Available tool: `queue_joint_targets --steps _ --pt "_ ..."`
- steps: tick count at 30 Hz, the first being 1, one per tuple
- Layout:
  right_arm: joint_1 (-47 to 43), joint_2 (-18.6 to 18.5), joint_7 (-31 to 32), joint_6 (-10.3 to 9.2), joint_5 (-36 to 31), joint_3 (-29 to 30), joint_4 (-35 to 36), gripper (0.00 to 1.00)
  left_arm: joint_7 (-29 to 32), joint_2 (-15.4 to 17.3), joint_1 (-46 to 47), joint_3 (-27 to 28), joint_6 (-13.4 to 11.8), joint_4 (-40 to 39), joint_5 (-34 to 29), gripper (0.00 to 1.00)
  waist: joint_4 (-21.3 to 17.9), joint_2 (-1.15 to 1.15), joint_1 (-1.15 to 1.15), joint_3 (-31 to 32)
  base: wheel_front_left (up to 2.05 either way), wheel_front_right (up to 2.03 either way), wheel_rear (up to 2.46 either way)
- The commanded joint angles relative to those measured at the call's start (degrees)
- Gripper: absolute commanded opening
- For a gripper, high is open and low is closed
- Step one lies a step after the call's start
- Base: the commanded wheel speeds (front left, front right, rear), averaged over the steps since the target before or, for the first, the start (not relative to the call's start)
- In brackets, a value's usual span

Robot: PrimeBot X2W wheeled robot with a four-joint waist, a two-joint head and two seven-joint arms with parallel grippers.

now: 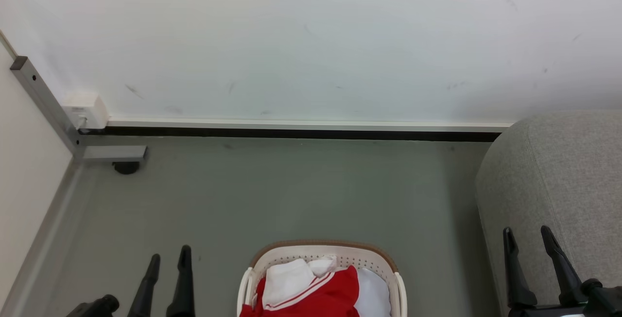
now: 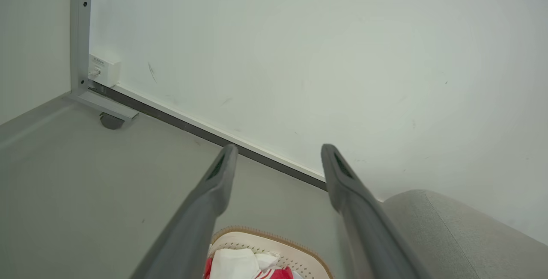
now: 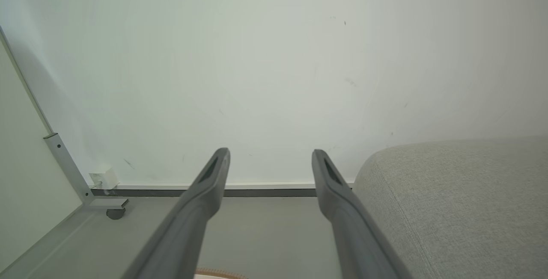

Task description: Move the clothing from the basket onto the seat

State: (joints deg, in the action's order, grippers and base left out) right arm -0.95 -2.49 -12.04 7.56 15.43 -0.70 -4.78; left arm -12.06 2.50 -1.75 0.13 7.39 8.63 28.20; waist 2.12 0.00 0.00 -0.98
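Observation:
The cream basket (image 1: 321,253) with a brown rim stands on the floor at the bottom centre of the head view, and its far rim (image 2: 274,237) shows in the left wrist view. Red clothing (image 1: 326,292) with white striped trim and white parts lies inside it, also seen as red and white clothing (image 2: 239,262) between the left fingers. The light-grey seat (image 1: 554,181) rises at the right. My left gripper (image 1: 169,253) is open, left of the basket. My right gripper (image 1: 527,232) is open in front of the seat. Both hold nothing.
A white wall (image 1: 311,40) with a dark baseboard (image 1: 291,133) runs across the back. A grey metal frame leg (image 1: 46,108) with a caster (image 1: 125,167) and a white socket box (image 1: 85,110) sit in the left corner. Grey floor (image 1: 291,195) lies between wall and basket.

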Motion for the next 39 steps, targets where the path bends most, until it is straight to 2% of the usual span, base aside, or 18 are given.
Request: queue_joint_targets --steps 1,27,39 --pt "-0.3 -0.5 -0.5 -0.11 -1.4 0.2 0.5 1.0 -0.4 0.5 -0.5 0.1 0.1 -0.5 -1.3 1.0 0.0 0.0 0.0 0.0 0.0 0.0 0.0" --pt "-1.4 -0.6 -3.3 -0.13 -7.2 1.1 -2.2 1.0 -3.2 0.6 -2.0 -0.5 0.1 -0.3 -11.4 1.0 0.2 0.0 0.0 -0.3 0.0 0.0 0.0" --pt "-1.4 -0.5 -3.1 -0.13 -5.2 1.5 -3.2 1.0 -3.1 0.6 -1.9 -0.6 0.1 0.3 -11.4 1.0 0.1 0.0 0.0 -0.2 0.0 0.0 0.0"
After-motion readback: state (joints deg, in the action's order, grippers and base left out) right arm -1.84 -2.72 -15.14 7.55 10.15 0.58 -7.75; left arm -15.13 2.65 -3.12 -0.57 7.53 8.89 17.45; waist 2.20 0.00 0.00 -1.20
